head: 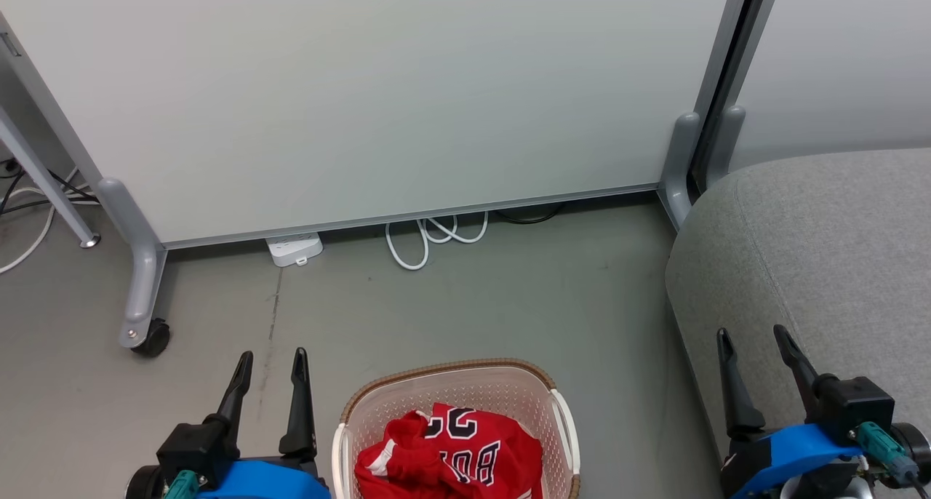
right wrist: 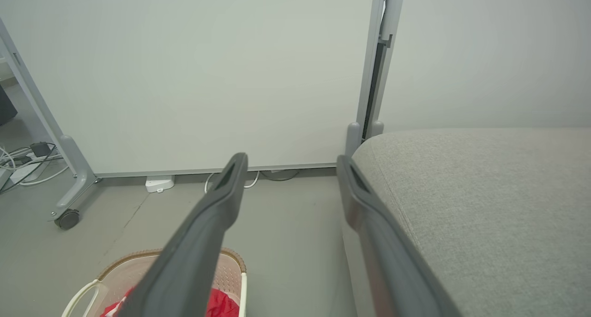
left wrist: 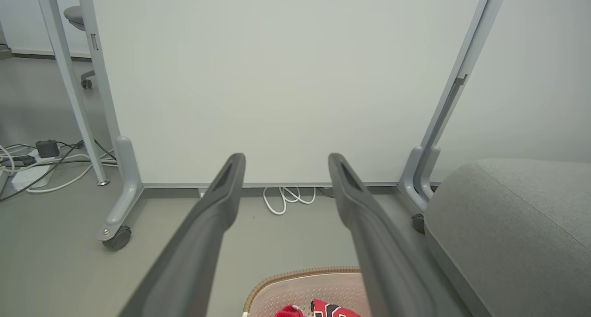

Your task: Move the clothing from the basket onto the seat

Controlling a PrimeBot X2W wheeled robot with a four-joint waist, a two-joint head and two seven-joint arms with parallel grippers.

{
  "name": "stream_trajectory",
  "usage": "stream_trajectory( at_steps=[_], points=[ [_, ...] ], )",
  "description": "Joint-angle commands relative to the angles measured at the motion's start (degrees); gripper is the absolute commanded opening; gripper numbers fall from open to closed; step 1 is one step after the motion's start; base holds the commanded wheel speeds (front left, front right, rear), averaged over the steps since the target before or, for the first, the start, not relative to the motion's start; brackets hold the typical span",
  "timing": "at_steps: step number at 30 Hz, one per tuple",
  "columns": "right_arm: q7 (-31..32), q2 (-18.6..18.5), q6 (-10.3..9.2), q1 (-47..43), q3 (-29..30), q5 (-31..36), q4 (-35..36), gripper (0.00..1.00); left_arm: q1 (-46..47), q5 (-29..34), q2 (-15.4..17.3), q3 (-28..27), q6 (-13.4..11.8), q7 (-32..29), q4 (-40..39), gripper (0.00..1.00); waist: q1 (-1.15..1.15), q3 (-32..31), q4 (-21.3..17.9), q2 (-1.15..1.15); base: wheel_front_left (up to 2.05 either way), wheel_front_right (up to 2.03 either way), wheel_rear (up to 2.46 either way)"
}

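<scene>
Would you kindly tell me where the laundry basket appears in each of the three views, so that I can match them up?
Head view: the basket sits at bottom centre, cut by the lower edge, with red clothing inside.
Left wrist view: bottom edge, just right of centre, far rim showing.
Right wrist view: lower left corner, cut by the bottom edge.
Shared landmark: the black caster, up and left of the basket in every view.
</scene>
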State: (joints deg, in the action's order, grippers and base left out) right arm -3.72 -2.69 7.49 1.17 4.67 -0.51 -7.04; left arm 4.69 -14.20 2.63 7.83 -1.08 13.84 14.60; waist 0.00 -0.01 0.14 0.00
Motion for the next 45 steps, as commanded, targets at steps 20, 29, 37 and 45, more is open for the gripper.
stream_trajectory(
  at_steps=[20, 29, 37, 45],
  points=[
    [-0.9, -0.3, -0.01, -0.8, 0.1, 4.7, 0.8, 1.00, 0.6, 4.1, 0.4, 0.8, -0.7, 1.4, 0.0, 1.00, 0.00, 0.4, 0.4, 0.00, 0.00, 0.00, 0.00],
    [-1.0, -0.3, -0.01, 1.7, -1.1, 4.7, 1.4, 1.00, 1.4, 3.5, 0.4, 0.6, -0.6, 1.4, 0.7, 1.00, 0.00, 3.4, -0.9, 0.00, 0.00, 0.00, 0.00],
    [-2.2, -0.3, -0.01, 8.9, -5.8, 4.3, 2.5, 1.00, 5.0, 4.8, 1.1, 0.6, 0.4, 1.4, 5.5, 1.00, 0.00, 13.3, -6.0, 0.00, 0.00, 0.00, 0.00],
    [-5.0, -0.3, -0.01, 16.3, -9.6, 2.7, 1.5, 1.00, 13.2, 6.3, 3.3, 2.6, 2.6, -0.3, 16.4, 1.00, 0.00, 23.7, -11.9, 0.00, 0.00, 0.00, 0.00]
  ],
)
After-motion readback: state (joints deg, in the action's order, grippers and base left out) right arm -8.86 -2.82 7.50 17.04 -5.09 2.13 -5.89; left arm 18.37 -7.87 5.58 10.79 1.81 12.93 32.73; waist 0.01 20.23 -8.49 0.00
